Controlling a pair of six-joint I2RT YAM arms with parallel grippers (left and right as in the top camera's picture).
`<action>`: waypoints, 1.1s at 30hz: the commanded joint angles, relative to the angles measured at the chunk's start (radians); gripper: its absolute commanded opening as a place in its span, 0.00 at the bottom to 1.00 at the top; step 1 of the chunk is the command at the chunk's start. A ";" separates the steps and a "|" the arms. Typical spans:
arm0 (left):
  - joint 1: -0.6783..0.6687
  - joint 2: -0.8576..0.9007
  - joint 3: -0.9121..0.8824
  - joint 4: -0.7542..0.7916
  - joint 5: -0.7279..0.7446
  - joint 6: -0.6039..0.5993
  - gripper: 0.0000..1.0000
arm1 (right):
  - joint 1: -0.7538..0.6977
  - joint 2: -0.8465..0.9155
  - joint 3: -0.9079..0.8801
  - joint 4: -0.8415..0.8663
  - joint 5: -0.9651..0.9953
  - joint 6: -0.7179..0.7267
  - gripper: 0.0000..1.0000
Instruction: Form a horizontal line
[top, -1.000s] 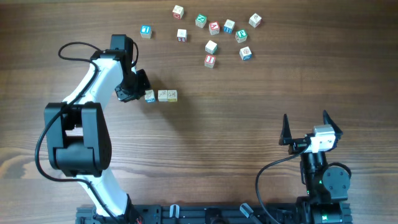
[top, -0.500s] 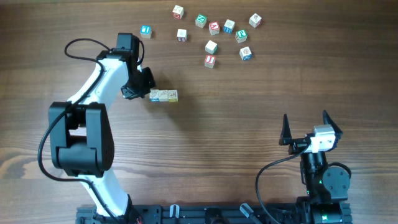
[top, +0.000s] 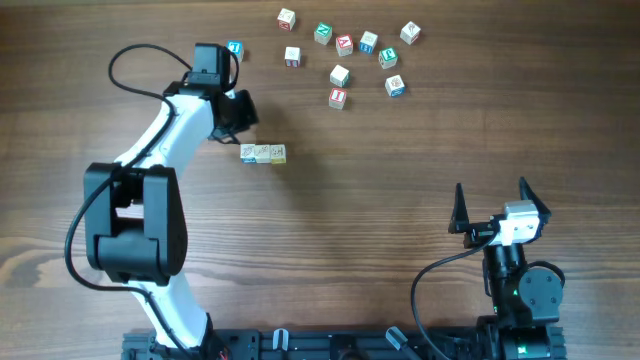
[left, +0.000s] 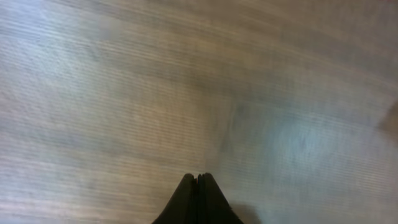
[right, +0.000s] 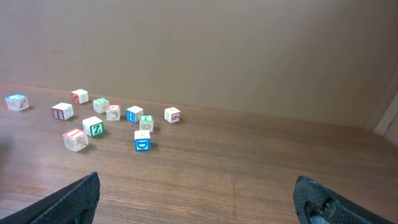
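Your left gripper hangs in the upper left of the overhead frame. The wrist view settles its state: the two dark fingers are pressed together tip to tip with nothing between them, and only blurred bare wood lies ahead.

The horizontal line lies just below that gripper and a touch to its right in the overhead view. It's three pale cubes side by side, running left to right, and they look as if they touch. Gripper and row are near each other but apart, and you can see a strip of table between them.

Along the top of the frame the loose cubes sit scattered to the right of the left arm, well apart from the row. One blue-lettered cube lies on its own, just beside the arm's wrist housing at its upper right.

Your right gripper sits at the lower right, well away from everything, with its fingers spread wide. Its wrist camera puts the fingertips at the two bottom corners. The scattered cubes lie across the left middle of that view, a cube with a blue D nearest.
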 joint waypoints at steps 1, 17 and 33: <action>-0.032 0.007 -0.003 -0.039 0.027 0.009 0.04 | -0.005 -0.005 -0.001 0.003 -0.013 -0.011 1.00; -0.041 0.007 -0.003 -0.090 -0.039 0.005 0.04 | -0.005 -0.005 -0.001 0.004 -0.013 -0.012 1.00; -0.041 0.007 -0.003 -0.127 -0.020 0.005 0.04 | -0.005 -0.005 -0.001 0.004 -0.013 -0.011 1.00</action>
